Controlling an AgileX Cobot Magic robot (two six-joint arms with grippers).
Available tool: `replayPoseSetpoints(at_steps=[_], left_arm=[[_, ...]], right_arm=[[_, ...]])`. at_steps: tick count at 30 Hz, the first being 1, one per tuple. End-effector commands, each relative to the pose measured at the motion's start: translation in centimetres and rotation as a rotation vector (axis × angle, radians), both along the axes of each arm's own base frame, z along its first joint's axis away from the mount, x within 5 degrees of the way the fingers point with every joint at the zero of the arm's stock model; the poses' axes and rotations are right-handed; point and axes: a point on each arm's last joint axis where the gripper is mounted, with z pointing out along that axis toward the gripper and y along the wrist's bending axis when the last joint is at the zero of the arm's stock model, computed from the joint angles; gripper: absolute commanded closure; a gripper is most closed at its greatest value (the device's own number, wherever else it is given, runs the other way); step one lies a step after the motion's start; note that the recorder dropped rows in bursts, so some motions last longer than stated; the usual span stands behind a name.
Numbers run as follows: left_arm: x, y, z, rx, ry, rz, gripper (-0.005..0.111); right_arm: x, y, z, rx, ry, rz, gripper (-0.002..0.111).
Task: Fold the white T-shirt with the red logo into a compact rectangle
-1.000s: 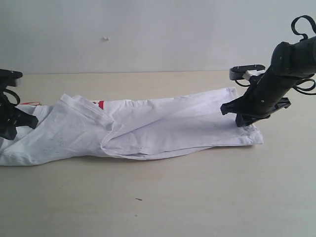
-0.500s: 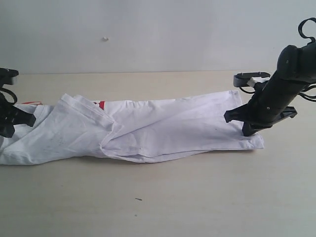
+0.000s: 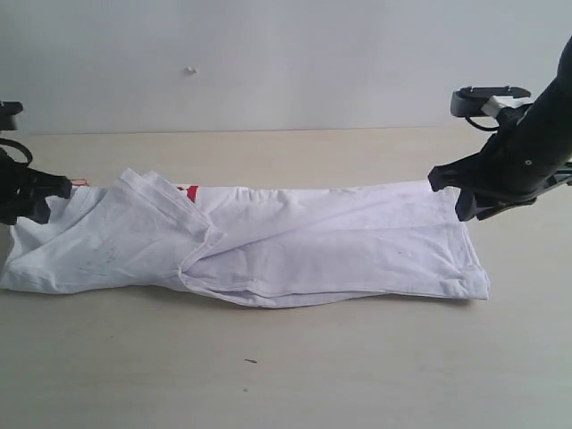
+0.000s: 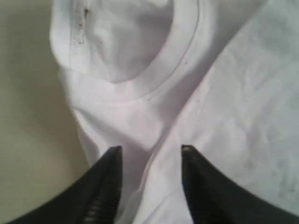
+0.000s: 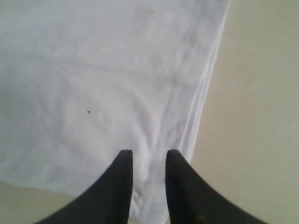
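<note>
The white T-shirt lies on the table as a long strip running left to right, with a sleeve flap folded over its left half. Only a sliver of the red logo peeks out at the far edge. My left gripper hovers at the collar end; in the left wrist view it is open, with the ribbed neck just ahead and cloth below the gap. My right gripper hangs above the hem end, and it is open over the hem edge, gripping nothing.
The tan table runs in front of the shirt and to its right, with a small dark speck on it. A pale wall closes the back.
Both grippers have let go of the shirt ends and lifted. The right one moved up and to the right. The shirt has slid a little to the right and lies flatter.
</note>
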Motion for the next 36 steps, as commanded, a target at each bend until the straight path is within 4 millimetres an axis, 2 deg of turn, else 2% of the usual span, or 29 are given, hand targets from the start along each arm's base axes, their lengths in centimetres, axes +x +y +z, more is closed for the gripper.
replayPoseSetpoints(at_steps=[1, 6, 8, 11, 15, 21, 24, 27, 36], left_arm=[[0.4, 3.7, 0.9, -0.037, -0.063, 0.163, 0.045], [1.4, 7.3, 0.3, -0.150, -0.068, 0.275, 0.045], [2.0, 8.2, -0.6, -0.295, -0.066, 0.271, 0.045], [2.7, 9.1, -1.8, -0.411, -0.054, 0.257, 0.045], [3.4, 10.7, -3.5, -0.428, -0.036, 0.278, 0.045], [3.6, 10.5, -5.8, -0.442, 0.013, 0.253, 0.045], [3.6, 10.3, -6.2, -0.487, 0.023, 0.270, 0.045], [3.7, 9.6, -5.9, -0.538, 0.011, 0.212, 0.045], [3.3, 9.4, -6.9, -0.556, 0.052, 0.207, 0.045]], right_arm=[[-1.2, 0.2, 2.6, 0.007, -0.019, 0.011, 0.076], [-1.9, 0.3, 4.0, 0.009, -0.033, 0.017, 0.076], [-2.0, 0.3, 4.3, 0.008, -0.044, 0.017, 0.076], [-2.0, 0.3, 4.4, 0.008, -0.047, 0.017, 0.076], [-2.0, 0.2, 4.4, 0.005, -0.048, 0.019, 0.076], [-1.9, 0.2, 4.5, 0.003, -0.062, 0.017, 0.076], [-1.8, 0.2, 4.5, 0.004, -0.066, 0.015, 0.076], [-1.8, 0.2, 4.6, 0.006, -0.069, 0.014, 0.076], [-1.8, 0.3, 4.6, 0.010, -0.070, 0.012, 0.076]])
